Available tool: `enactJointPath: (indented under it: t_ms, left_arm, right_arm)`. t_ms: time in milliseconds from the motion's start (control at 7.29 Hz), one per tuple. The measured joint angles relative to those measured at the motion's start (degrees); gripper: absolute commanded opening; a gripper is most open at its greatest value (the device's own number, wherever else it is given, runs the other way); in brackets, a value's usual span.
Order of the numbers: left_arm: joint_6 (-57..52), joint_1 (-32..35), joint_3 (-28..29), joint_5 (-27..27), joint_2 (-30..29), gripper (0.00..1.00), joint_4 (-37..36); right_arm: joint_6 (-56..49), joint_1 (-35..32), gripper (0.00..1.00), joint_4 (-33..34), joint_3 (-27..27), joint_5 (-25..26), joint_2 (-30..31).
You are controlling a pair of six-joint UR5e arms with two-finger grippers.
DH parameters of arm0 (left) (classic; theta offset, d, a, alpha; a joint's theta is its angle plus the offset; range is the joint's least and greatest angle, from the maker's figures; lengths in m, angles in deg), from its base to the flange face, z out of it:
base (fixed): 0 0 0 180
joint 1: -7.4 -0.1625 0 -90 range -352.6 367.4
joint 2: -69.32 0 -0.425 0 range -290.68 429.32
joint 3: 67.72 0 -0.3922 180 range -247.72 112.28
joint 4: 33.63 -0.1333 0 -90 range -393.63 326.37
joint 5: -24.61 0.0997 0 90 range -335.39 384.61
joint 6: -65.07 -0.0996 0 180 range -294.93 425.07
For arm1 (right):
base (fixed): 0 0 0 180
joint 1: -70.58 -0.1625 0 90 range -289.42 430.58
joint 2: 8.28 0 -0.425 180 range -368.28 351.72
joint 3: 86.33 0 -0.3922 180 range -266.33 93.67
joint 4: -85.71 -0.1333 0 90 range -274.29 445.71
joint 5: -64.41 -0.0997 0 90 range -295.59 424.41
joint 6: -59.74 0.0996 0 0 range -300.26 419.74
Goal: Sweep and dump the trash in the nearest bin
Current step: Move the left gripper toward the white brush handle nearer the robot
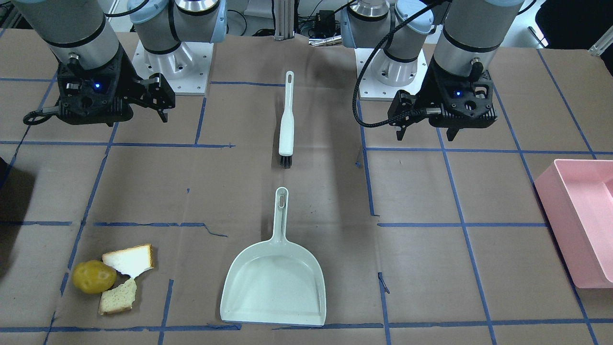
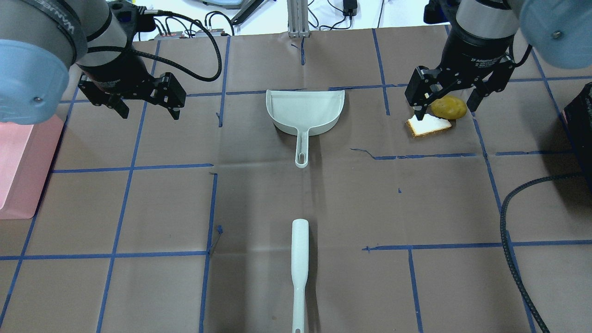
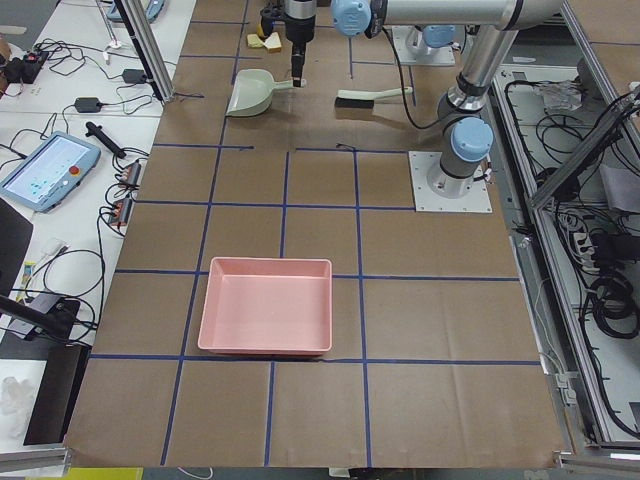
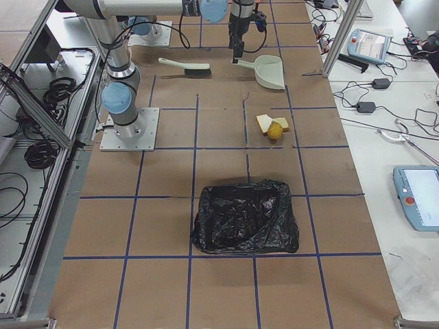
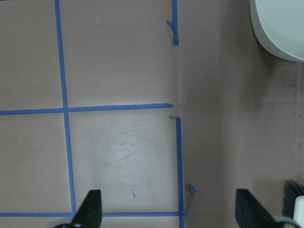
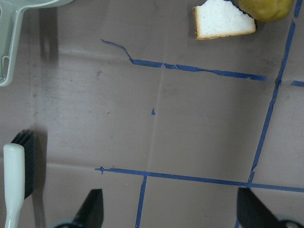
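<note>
The trash lies in a cluster at the table's far right: a yellow-brown potato-like lump (image 1: 94, 276) and two torn pieces of white bread (image 1: 130, 260) (image 1: 118, 297). The right wrist view shows one bread piece (image 6: 221, 20) and the lump (image 6: 266, 7) at its top edge. A pale green dustpan (image 1: 274, 282) and a white brush (image 1: 287, 122) lie along the table's centre line. My right gripper (image 1: 160, 103) hangs open and empty above the table, apart from the trash. On the other side, my left gripper (image 1: 426, 132) is also open and holds nothing.
A pink bin (image 1: 582, 220) sits at the table's left end. At the right end stands a bin lined with a black bag (image 4: 245, 216), the closer one to the trash. Blue tape lines mark a grid on the brown table cover (image 2: 259, 194).
</note>
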Motion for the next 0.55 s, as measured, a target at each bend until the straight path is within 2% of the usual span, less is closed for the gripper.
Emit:
enactJointPath:
  t_ms: [549]
  left_arm:
    - [0.0,0.0,-0.8,0.1,0.2,1.00,0.1]
  right_arm:
    - [0.0,0.0,1.00,0.0,0.0,0.0,0.0]
